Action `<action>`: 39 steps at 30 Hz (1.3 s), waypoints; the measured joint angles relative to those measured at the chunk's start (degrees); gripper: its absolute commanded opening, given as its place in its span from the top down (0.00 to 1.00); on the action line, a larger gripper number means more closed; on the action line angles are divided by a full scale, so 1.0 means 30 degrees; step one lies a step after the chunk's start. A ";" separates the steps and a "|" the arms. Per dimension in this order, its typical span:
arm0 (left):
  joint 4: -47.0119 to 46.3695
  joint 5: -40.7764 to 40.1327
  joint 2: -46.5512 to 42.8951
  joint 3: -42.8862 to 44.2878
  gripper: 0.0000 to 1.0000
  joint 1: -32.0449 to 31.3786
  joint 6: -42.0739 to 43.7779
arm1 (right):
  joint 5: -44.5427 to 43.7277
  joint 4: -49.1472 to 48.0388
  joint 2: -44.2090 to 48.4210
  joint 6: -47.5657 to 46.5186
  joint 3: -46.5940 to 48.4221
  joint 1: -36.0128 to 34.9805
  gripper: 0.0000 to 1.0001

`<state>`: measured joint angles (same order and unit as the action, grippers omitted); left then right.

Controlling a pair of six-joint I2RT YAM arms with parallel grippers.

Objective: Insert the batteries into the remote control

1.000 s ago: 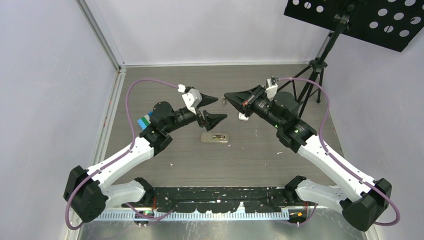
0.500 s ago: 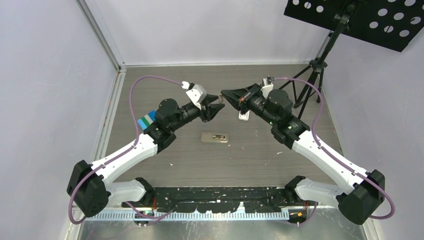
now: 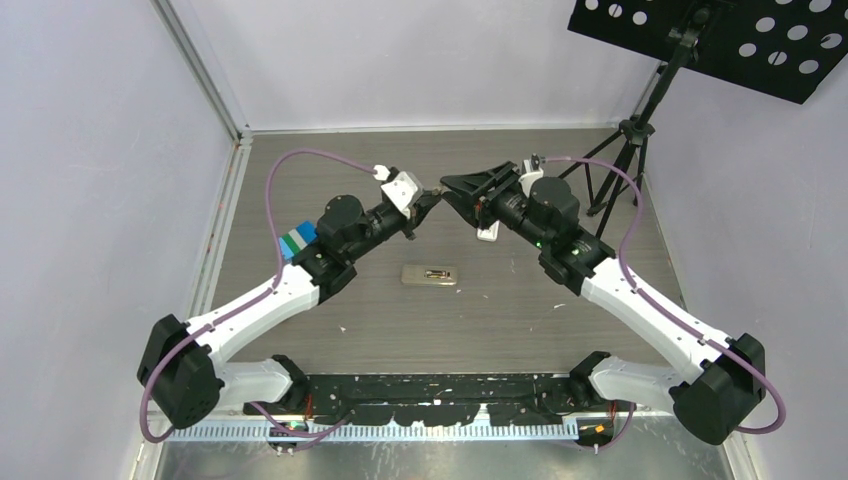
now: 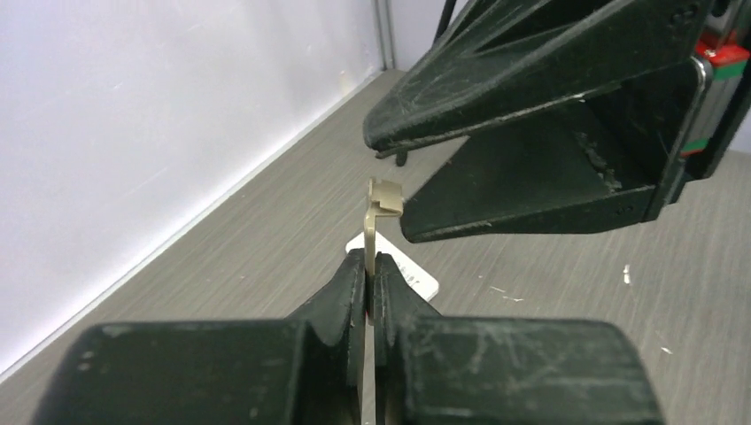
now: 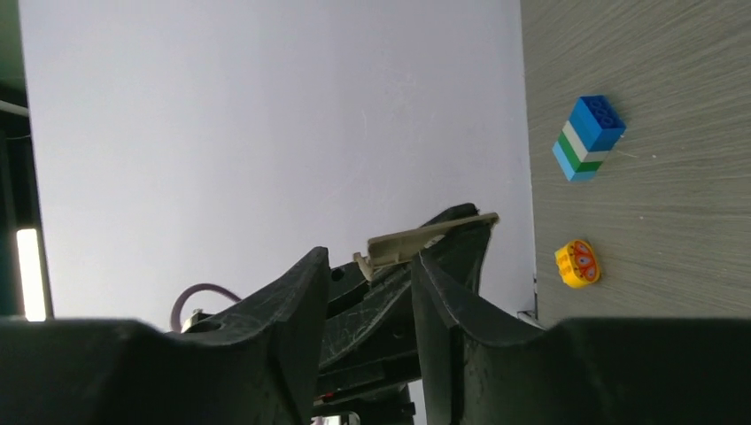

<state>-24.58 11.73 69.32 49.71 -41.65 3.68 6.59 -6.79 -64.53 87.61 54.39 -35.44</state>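
Since a second earlier, both arms had swung inward until their tips met above the table (image 3: pixel 520 320). I watched the left claw (image 4: pixel 367 270) snap shut; it pinched a thin tan strip (image 4: pixel 370 232) edge-on, hooked end up. The right claw (image 5: pixel 370 266), which had carried that strip, stood with jaws parted on either side of it; I couldn't tell whether they touched it. A white object lay on the table just under the right claw, partly hidden. The tan remote (image 3: pixel 430 275) lay nearer the arm bases, apart from both claws.
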 measured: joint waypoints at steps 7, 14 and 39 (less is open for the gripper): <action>0.0379 -0.0765 0.0408 0.0000 1.00 -0.0102 0.4758 | -0.0022 0.2769 -0.0087 -0.0182 0.0743 0.0109 0.50; 0.0219 -0.0765 0.1217 0.0000 1.00 -0.0656 1.0863 | 0.0058 0.3672 -0.1049 -0.0146 0.1683 0.0146 0.59; 0.0102 -0.2222 0.1122 -0.0248 0.22 -0.1195 1.3908 | -0.0976 0.6076 -0.0918 -0.1056 0.1770 0.0401 1.00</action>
<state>-24.27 5.06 72.69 48.97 -45.23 45.41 3.66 11.44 -67.29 84.44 59.70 -34.24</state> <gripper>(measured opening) 0.656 0.201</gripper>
